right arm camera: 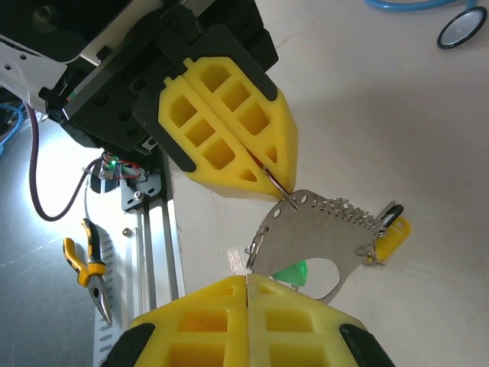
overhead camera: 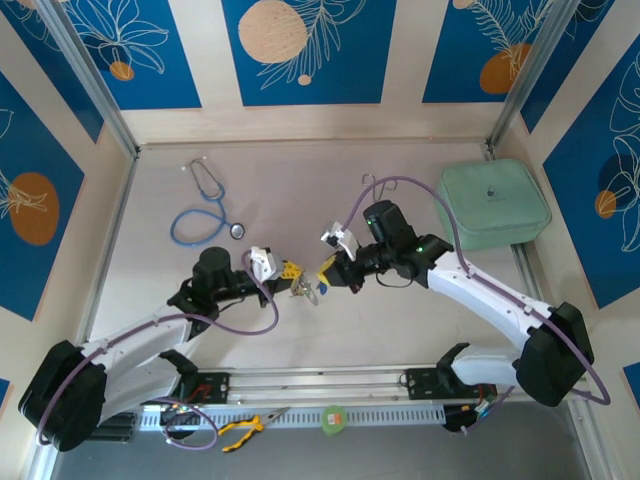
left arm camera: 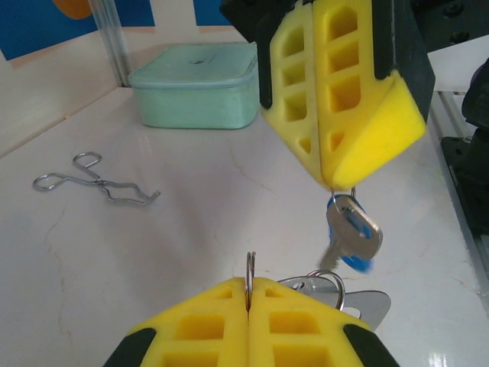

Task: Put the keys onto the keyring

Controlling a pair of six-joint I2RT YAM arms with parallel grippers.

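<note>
Left gripper [left arm camera: 249, 289] is pressed tight on the keyring [right arm camera: 306, 225], which hangs over the tabletop [left arm camera: 153, 252]. Right gripper [left arm camera: 331, 182] pinches 1 blue key [left arm camera: 351, 237] just beside it. That key dangles, so it could swing, miss the keyring and fall.

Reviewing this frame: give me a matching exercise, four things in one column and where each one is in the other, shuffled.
Things:
1. stethoscope
2. mint-green case
3. yellow-handled pliers
4. blue-headed key

Places:
A. dangling under the shut right claw
B. back right of the table
C. on the near rail
D. back left of the table

Pairs: 1-D, 2-B, 3-C, 4-A
</note>
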